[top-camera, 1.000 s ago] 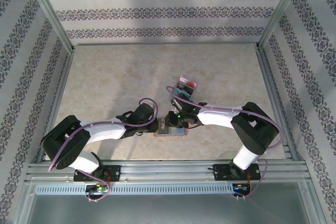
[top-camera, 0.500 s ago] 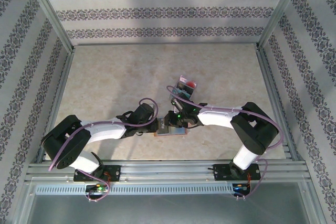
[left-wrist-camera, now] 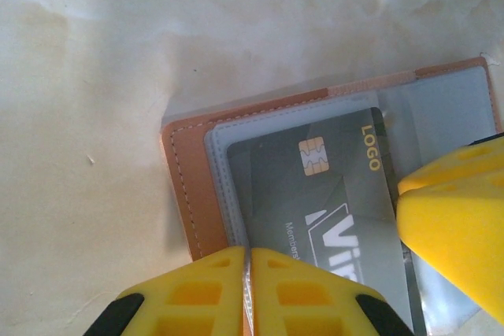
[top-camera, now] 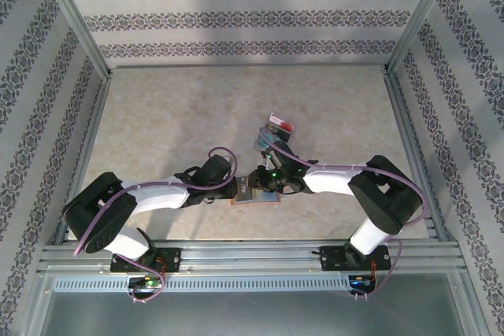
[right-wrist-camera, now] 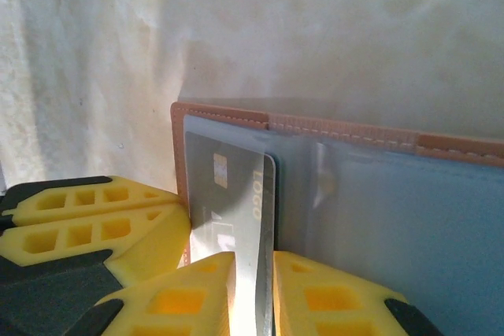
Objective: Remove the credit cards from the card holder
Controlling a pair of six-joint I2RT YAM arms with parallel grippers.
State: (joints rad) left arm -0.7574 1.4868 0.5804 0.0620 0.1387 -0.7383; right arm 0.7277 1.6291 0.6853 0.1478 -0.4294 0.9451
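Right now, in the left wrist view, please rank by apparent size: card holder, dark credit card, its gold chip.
1. card holder, largest, though the frame cuts part of it off.
2. dark credit card, lying within the holder's outline.
3. gold chip, by far the smallest.

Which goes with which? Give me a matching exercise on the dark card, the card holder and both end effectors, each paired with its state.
Column one:
1. dark card
2. card holder
3. left end effector
4. right end effector

Column two:
A. fingers closed together at the holder's brown border
B. fingers parted around a card's edge
C. lying open, grey-blue panels up
D. printed with the word LOGO

Pairs: 1-D, 2-C, 3-A, 4-B
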